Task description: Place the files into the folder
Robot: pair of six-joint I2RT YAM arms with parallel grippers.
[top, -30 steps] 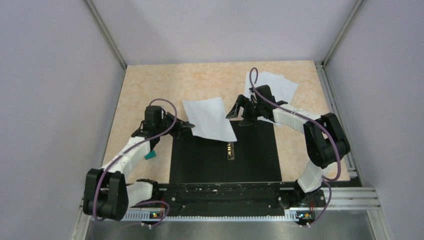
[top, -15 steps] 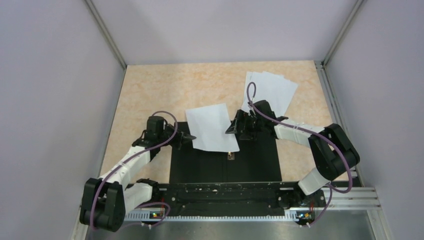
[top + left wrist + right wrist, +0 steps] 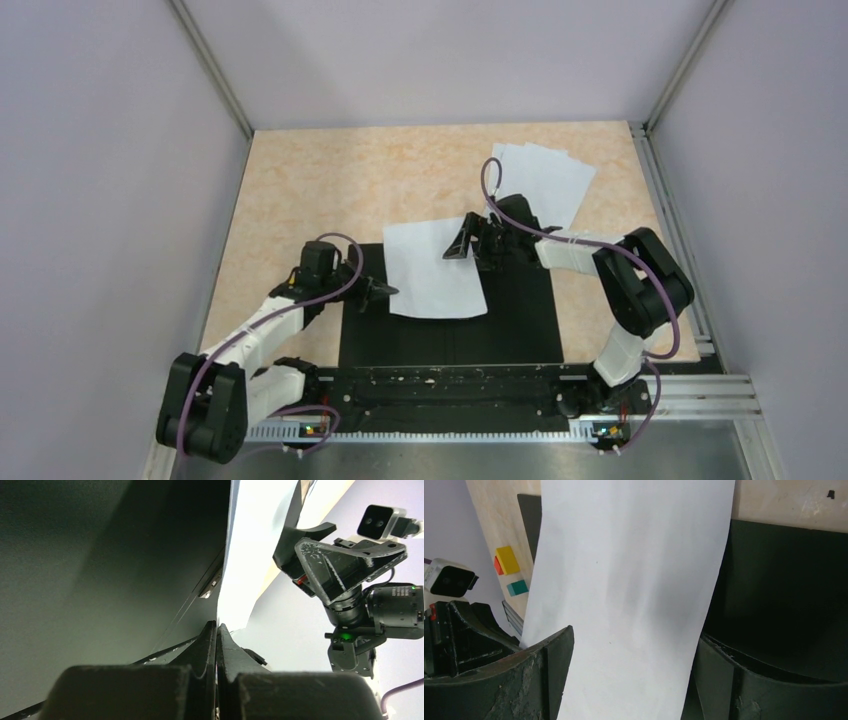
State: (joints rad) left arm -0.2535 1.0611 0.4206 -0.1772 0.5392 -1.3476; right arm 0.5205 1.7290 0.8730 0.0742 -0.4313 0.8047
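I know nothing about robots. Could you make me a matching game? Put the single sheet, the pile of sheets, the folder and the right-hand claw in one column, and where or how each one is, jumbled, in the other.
Column one:
1. single sheet
2. pile of sheets
3. folder
4. right gripper

Column two:
A. fingers spread wide open
B. far right part of the table
C. lying open, black inside facing up
D. pinched at its edge by the left gripper

Pairs: 1-D, 2-B, 3-C, 4-A.
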